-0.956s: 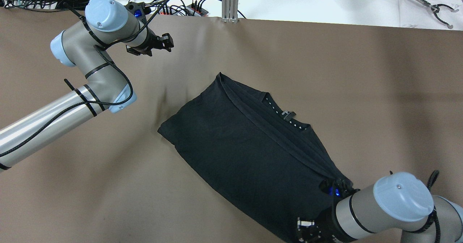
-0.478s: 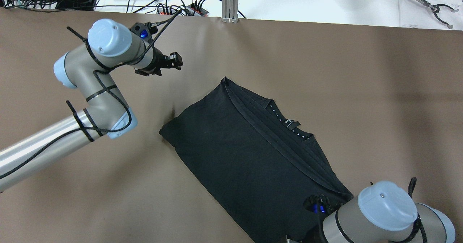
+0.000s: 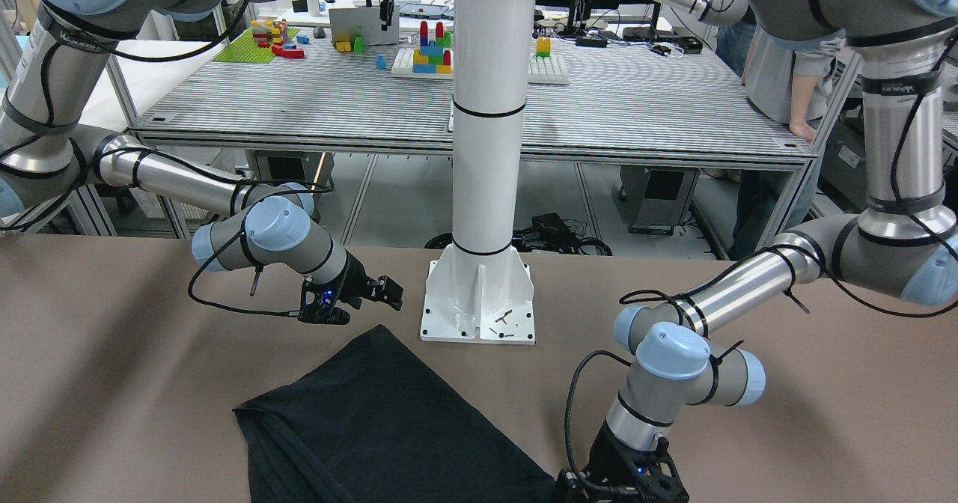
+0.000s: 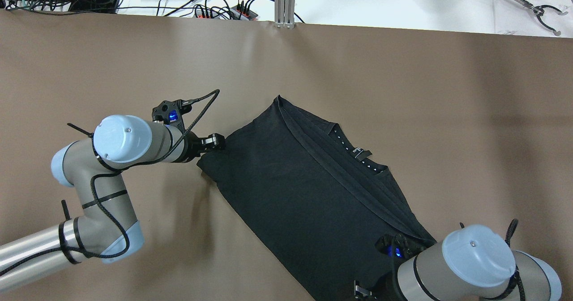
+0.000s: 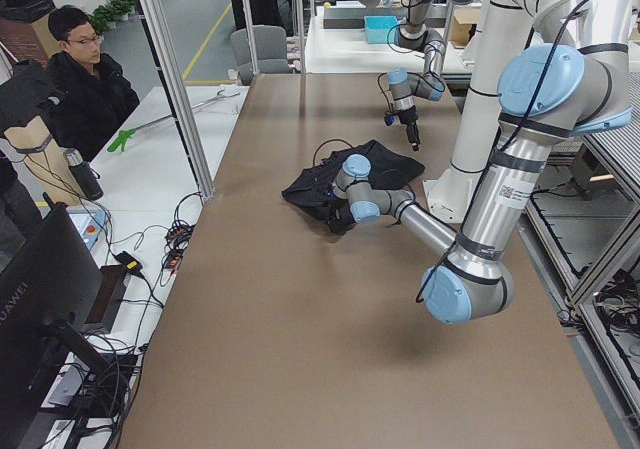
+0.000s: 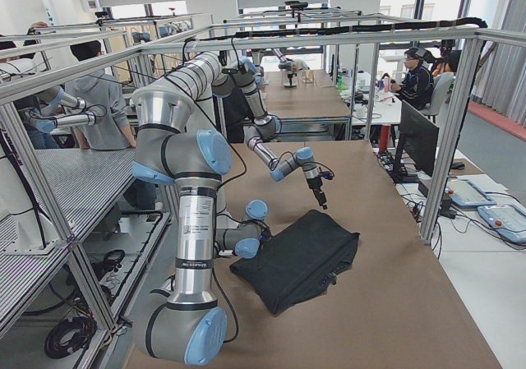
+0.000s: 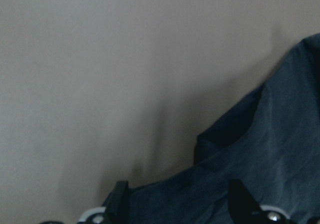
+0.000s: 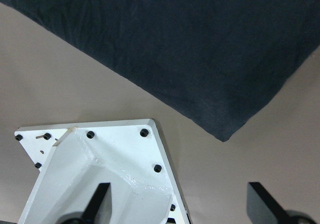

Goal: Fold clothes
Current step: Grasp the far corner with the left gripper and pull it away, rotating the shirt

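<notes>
Fingers [image 7: 120,198] of the left gripper [image 4: 218,141] stand apart over one corner of the black garment [image 4: 313,189], which lies on the brown table [image 4: 403,77]. We see the right gripper [image 3: 388,291] spread too, hovering apart from it beside the white base plate [image 3: 479,316].

Soft, even overhead light on the brown counter [image 4: 358,68], faint shadows beside the black garment [image 4: 313,189], exterior views sharp; the left wrist view is dim, grey and blurred.
</notes>
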Robot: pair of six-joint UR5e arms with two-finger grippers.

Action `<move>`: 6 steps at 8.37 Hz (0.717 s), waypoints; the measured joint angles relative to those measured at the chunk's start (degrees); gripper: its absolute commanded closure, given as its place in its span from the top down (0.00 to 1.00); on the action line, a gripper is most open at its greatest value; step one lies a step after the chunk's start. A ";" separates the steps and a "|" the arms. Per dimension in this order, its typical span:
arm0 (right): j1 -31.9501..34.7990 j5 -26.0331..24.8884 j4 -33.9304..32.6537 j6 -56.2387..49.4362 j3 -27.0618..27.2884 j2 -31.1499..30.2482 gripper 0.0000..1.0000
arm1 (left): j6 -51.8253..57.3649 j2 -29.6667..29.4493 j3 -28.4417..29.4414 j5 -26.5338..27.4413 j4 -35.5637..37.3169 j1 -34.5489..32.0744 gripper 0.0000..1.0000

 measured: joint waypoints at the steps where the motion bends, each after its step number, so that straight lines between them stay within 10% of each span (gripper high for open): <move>1: 0.02 -0.81 0.00 0.00 -0.01 0.01 0.95 | -0.71 2.56 -1.61 1.13 0.03 1.67 0.75; 3: 0.03 -1.34 0.00 0.00 -0.02 0.01 0.95 | -1.23 4.43 -2.29 3.27 0.05 4.47 0.70; 5: 0.02 -1.42 0.00 0.00 -0.02 -0.19 0.95 | -1.28 3.61 -1.05 4.59 -0.03 5.81 0.09; 6: 0.03 -1.43 0.00 0.00 -0.02 -0.22 0.95 | -1.32 3.14 -0.33 4.76 -0.18 5.98 0.00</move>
